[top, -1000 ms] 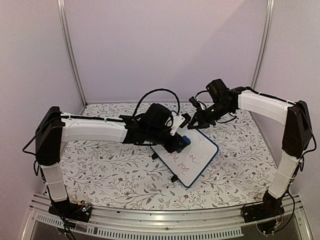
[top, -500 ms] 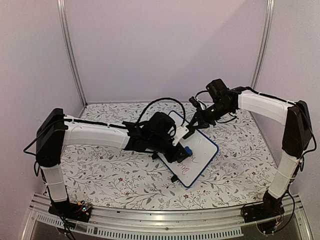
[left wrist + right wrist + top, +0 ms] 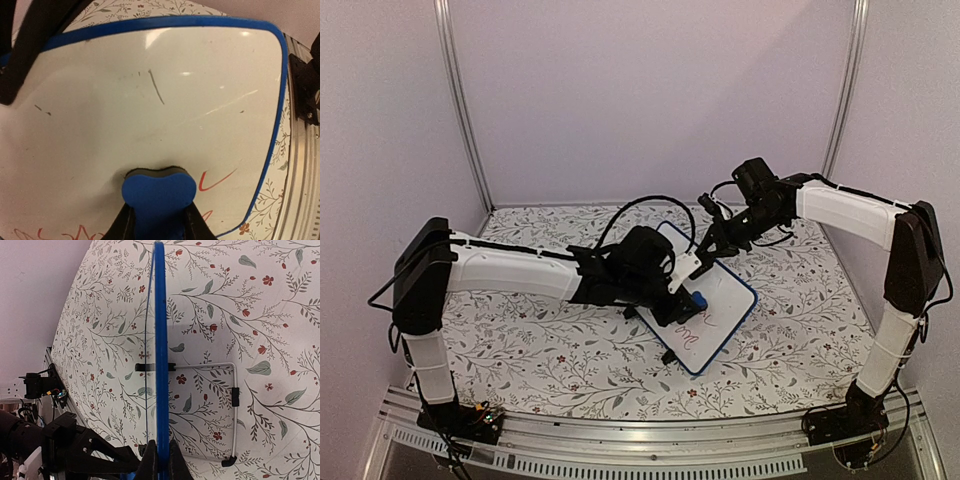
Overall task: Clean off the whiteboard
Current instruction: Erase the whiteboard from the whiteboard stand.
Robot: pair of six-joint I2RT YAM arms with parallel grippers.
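Observation:
The whiteboard (image 3: 726, 296), white with a dark blue frame, lies tilted in the middle of the table. Its far half is wiped and reddish handwriting (image 3: 696, 326) remains on the near half. My left gripper (image 3: 686, 296) is shut on a blue eraser (image 3: 696, 298) pressed flat on the board. In the left wrist view the eraser (image 3: 159, 192) sits just above red strokes (image 3: 218, 180) on the board (image 3: 150, 100). My right gripper (image 3: 711, 250) is shut on the board's far edge. The right wrist view shows the frame (image 3: 160, 340) edge-on between those fingers (image 3: 161, 456).
A floral cloth (image 3: 540, 340) covers the table. The board's white wire stand (image 3: 233, 390) with black feet rests on the cloth behind it. Aluminium posts (image 3: 460, 100) and plain walls close the back and sides, and a metal rail (image 3: 650, 440) runs along the front edge.
My left gripper has slid the eraser down the board toward the near edge and slightly right. The right gripper and the board have stayed put.

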